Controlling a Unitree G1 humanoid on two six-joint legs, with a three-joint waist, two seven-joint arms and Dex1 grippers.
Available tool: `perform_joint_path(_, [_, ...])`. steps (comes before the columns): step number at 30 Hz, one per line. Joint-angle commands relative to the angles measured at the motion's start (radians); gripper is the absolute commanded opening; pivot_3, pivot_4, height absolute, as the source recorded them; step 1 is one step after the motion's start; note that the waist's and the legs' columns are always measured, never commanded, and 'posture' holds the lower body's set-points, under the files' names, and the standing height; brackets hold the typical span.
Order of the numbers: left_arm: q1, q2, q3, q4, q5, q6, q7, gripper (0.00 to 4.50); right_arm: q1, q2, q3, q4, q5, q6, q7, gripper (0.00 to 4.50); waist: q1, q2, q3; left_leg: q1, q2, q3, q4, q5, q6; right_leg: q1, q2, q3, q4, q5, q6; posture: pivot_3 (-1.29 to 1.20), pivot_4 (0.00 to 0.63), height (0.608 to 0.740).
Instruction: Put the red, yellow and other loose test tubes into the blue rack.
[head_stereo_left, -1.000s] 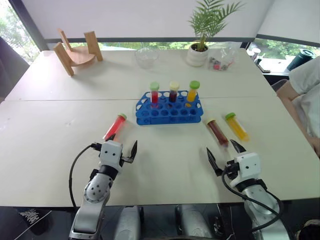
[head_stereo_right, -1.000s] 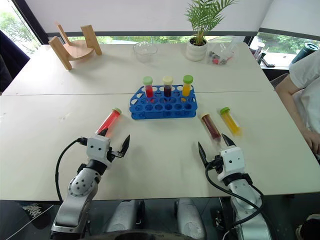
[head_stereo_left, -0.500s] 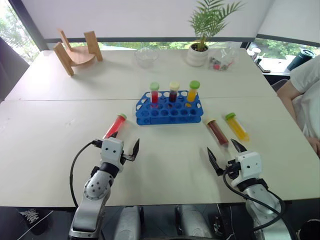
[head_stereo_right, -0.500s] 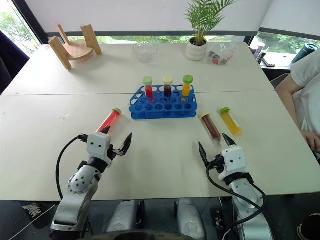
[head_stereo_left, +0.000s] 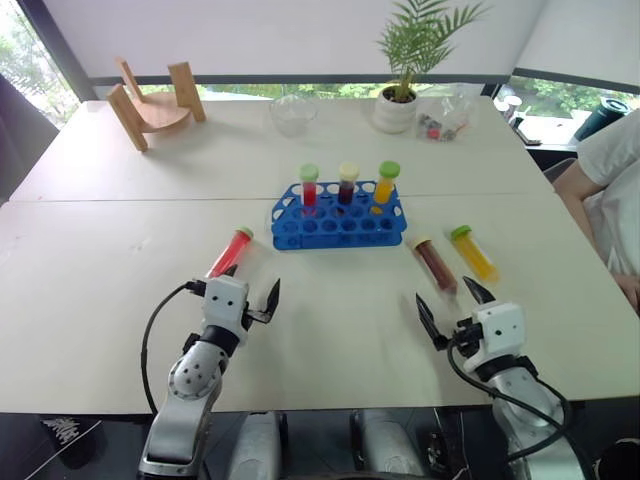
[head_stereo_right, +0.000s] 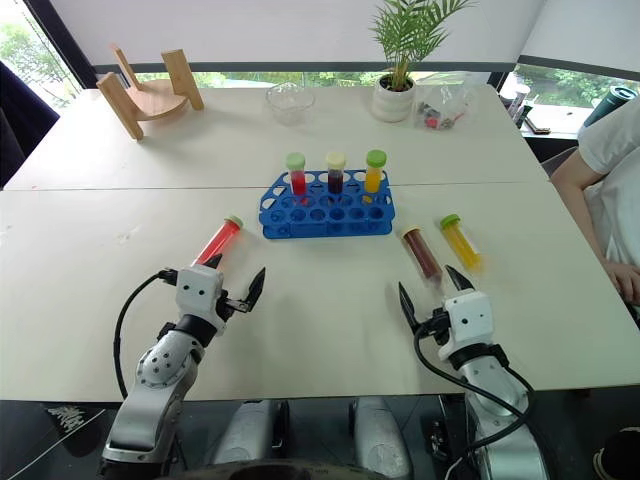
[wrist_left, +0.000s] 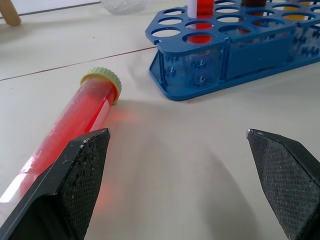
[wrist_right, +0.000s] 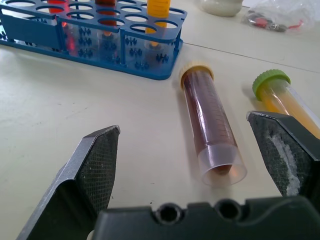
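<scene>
Desk (head_stereo_left: 120, 200), pale and wide, carries in the head views a bright blue plastic rack (head_stereo_left: 340, 225) of round holes, with three capped tubes standing in its far row: red, dark, orange. Three loose clear plastic tubes lie flat: a red tube with green cap (head_stereo_left: 231, 249) left of the rack, and on the right a dark red-brown tube with cream cap (head_stereo_left: 435, 263) beside a yellow-orange tube with green cap (head_stereo_left: 473, 252). A person's sleeve (head_stereo_left: 612, 180) is cut off at the right edge.

Left wrist view: the left gripper (wrist_left: 185, 175) stands wide apart and empty; one finger hides the red tube's bottom end, and the rack is cut off.

Right wrist view: the right gripper (wrist_right: 200, 165) gapes equally wide, holding nothing, with the dark tube between its fingers. Faint graduation marks on that tube are unreadable. The yellow-orange tube is half hidden behind a finger.
</scene>
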Motion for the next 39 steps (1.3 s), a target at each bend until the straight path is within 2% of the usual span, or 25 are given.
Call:
perform_joint_path(1, [-0.028, 0.058, 0.026, -0.083, -0.092, 0.057, -0.098, 4.49, -0.049, -0.043, -0.051, -0.116, 0.049, 0.134, 0.017, 4.50, -0.001, 0.000, 0.000, 0.000, 0.000, 0.000, 0.000, 0.000, 0.000, 0.000, 0.000, 0.000, 0.000, 0.000, 0.000, 0.00, 0.150, 0.740])
perform_joint_path(5, [-0.089, 0.202, 0.065, -0.132, -0.273, 0.206, -0.291, 4.49, -0.198, -0.137, -0.105, -0.217, 0.157, 0.494, 0.055, 4.50, -0.004, 0.001, 0.000, 0.000, 0.000, 0.000, 0.000, 0.000, 0.000, -0.001, 0.000, 0.000, 0.001, 0.000, 0.000, 0.00, 0.150, 0.740])
perform_joint_path(9, [-0.202, 0.371, 0.124, -0.137, -0.436, 0.329, -0.473, 4.49, -0.444, -0.268, -0.174, -0.240, 0.314, 0.908, 0.101, 4.50, -0.002, 0.000, 0.000, -0.001, 0.000, 0.000, 0.000, 0.000, 0.000, -0.001, 0.000, 0.000, 0.000, 0.000, -0.001, 0.00, 0.150, 0.740])
perform_joint_path(11, [-0.290, 0.484, 0.154, -0.114, -0.523, 0.391, -0.603, 4.49, -0.649, -0.374, -0.174, -0.155, 0.392, 1.177, 0.154, 4.50, -0.003, 0.001, 0.002, -0.002, 0.000, -0.001, 0.000, 0.000, 0.000, -0.003, 0.000, 0.000, 0.001, 0.000, -0.001, 0.00, 0.150, 0.740])
perform_joint_path(13, [-0.374, 0.584, 0.174, -0.080, -0.600, 0.431, -0.734, 4.49, -0.857, -0.482, -0.112, -0.014, 0.441, 1.415, 0.212, 4.50, -0.005, 0.003, 0.005, -0.005, 0.000, 0.000, 0.002, 0.000, 0.000, -0.006, 0.000, 0.000, 0.002, 0.001, -0.001, 0.00, 0.150, 0.740])
perform_joint_path(15, [-0.428, 0.639, 0.174, -0.060, -0.640, 0.459, -0.801, 4.49, -0.991, -0.529, -0.050, 0.097, 0.472, 1.529, 0.248, 4.50, -0.005, 0.003, 0.005, -0.006, 0.000, 0.000, 0.001, 0.000, 0.001, -0.008, 0.000, 0.000, 0.001, 0.001, -0.002, 0.00, 0.150, 0.740])
perform_joint_path(21, [-0.530, 0.720, 0.156, -0.004, -0.659, 0.465, -0.935, 4.49, -1.262, -0.612, 0.215, 0.423, 0.454, 1.549, 0.313, 4.50, -0.006, 0.003, 0.005, -0.011, 0.000, 0.001, -0.003, -0.004, 0.007, -0.013, 0.000, -0.001, -0.001, 0.001, 0.003, 0.00, 0.150, 0.740])
perform_joint_path(27, [-0.576, 0.718, 0.152, 0.015, -0.645, 0.448, -0.958, 4.49, -1.400, -0.644, 0.504, 0.665, 0.351, 1.388, 0.428, 4.50, -0.006, 0.003, 0.005, -0.024, 0.000, 0.002, 0.000, -0.003, 0.007, -0.027, 0.000, -0.001, 0.002, 0.002, 0.004, 0.00, 0.150, 0.740])
perform_joint_path(32, [-0.559, 0.722, 0.171, 0.008, -0.632, 0.432, -0.948, 4.49, -1.466, -0.620, 0.629, 0.875, 0.242, 1.229, 0.545, 4.50, -0.006, 0.003, 0.005, -0.024, 0.000, 0.003, 0.001, -0.003, 0.007, -0.027, 0.000, -0.001, 0.003, 0.002, 0.004, 0.00, 0.150, 0.740])
perform_joint_path(39, [-0.516, 0.725, 0.196, -0.015, -0.626, 0.415, -0.932, 4.49, -1.492, -0.545, 0.690, 1.104, 0.105, 1.069, 0.660, 4.50, -0.008, 0.003, 0.005, -0.024, 0.000, 0.003, 0.001, -0.003, 0.006, -0.027, 0.001, -0.001, 0.004, 0.002, 0.004, 0.00, 0.150, 0.740])
